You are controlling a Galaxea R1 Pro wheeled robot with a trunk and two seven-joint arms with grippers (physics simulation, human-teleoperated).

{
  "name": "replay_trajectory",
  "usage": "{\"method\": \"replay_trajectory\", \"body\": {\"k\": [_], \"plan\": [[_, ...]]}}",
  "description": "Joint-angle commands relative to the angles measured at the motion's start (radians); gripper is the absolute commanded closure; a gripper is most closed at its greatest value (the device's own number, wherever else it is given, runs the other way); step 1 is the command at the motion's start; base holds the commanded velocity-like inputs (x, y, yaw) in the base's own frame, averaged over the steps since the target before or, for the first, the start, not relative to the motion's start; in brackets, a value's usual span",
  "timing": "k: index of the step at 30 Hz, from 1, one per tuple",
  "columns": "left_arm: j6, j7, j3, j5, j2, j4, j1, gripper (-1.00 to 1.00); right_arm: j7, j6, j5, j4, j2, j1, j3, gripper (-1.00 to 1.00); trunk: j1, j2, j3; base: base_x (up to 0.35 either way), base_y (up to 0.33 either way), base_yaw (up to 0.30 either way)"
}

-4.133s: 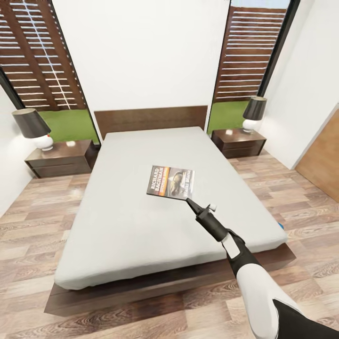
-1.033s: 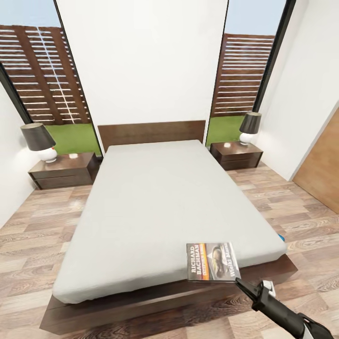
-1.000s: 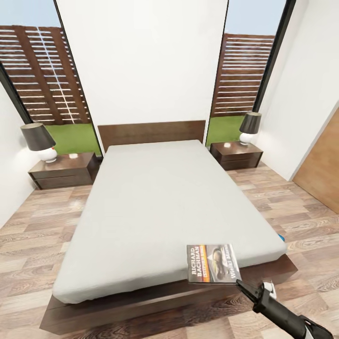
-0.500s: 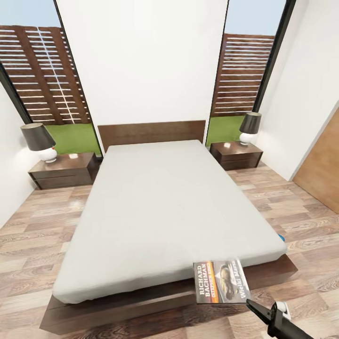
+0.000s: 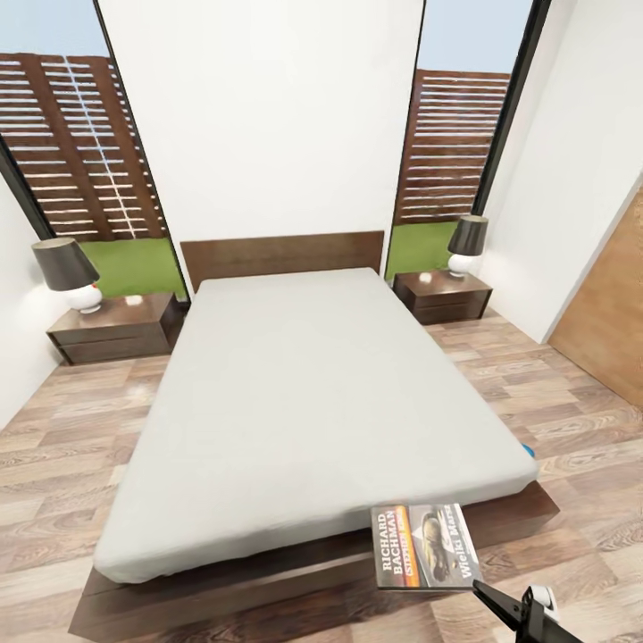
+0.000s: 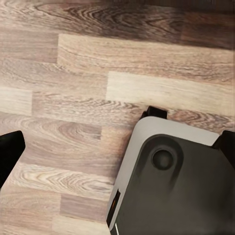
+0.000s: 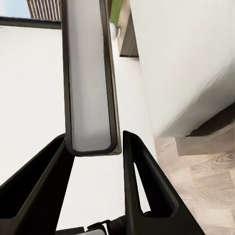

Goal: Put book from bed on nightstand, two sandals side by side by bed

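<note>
Right hand (image 5: 494, 597) pinches the book (image 5: 422, 559), now carried off the bed (image 5: 313, 393) past its foot; a nightstand (image 5: 444, 296) comes next. Left hand's state: open and empty.

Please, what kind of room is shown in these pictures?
A bedroom, most likely: a large platform bed with a wooden headboard, and a nightstand carrying a lamp.
</note>
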Motion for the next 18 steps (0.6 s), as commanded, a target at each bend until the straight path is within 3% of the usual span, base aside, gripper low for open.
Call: {"method": "replay_trajectory", "body": {"k": [1,18], "plan": [[-0.003,0.001,-0.008,0.008,0.0,0.0,-0.001,-1.0,0.004,0.01,0.001,0.0,0.0,-0.001,-0.002,1.0,0.001,-0.002,0.0,0.0,0.0,-0.107],[-0.001,-0.001,-0.008,0.008,0.0,0.0,-0.001,-1.0,0.004,0.003,0.003,0.0,0.003,0.0,-0.002,1.0,0.001,-0.002,0.005,0.0,0.0,-0.028]]}}
